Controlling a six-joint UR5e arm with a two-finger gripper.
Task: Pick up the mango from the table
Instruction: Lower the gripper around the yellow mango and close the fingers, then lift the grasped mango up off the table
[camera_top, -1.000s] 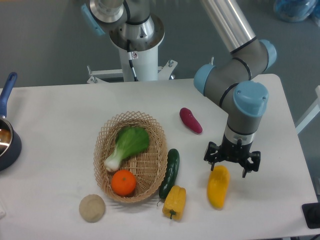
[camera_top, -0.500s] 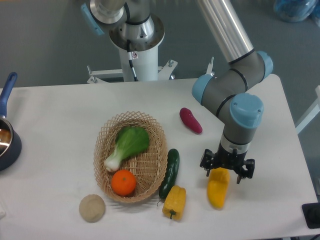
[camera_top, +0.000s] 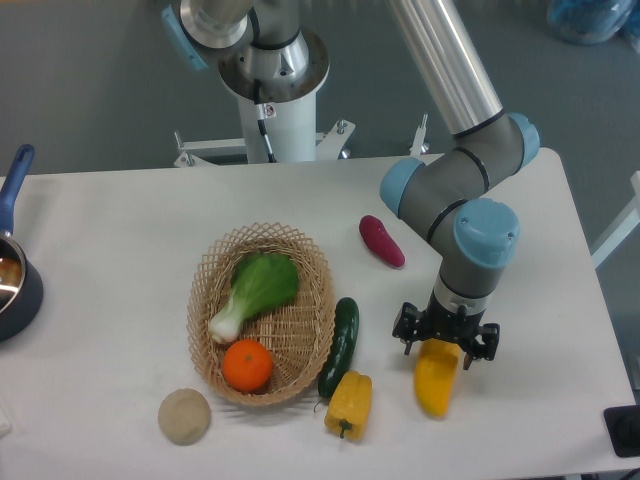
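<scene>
Hand (camera_top: 445, 344) spread open, straddling mango (camera_top: 436, 376) upper end on desk (camera_top: 120, 230); grasp step beginning. Next: closing fingers, lifting.

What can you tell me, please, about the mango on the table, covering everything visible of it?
The mango is a smooth, elongated, yellow-orange fruit with no stem showing. It lies flat on the white table near the front right, its long axis running roughly front to back, tilted slightly. Its upper end is covered by the gripper, whose dark fingers stand open on either side of it; whether they touch it cannot be told. The yellow bell pepper lies to its left, apart from it.
</scene>
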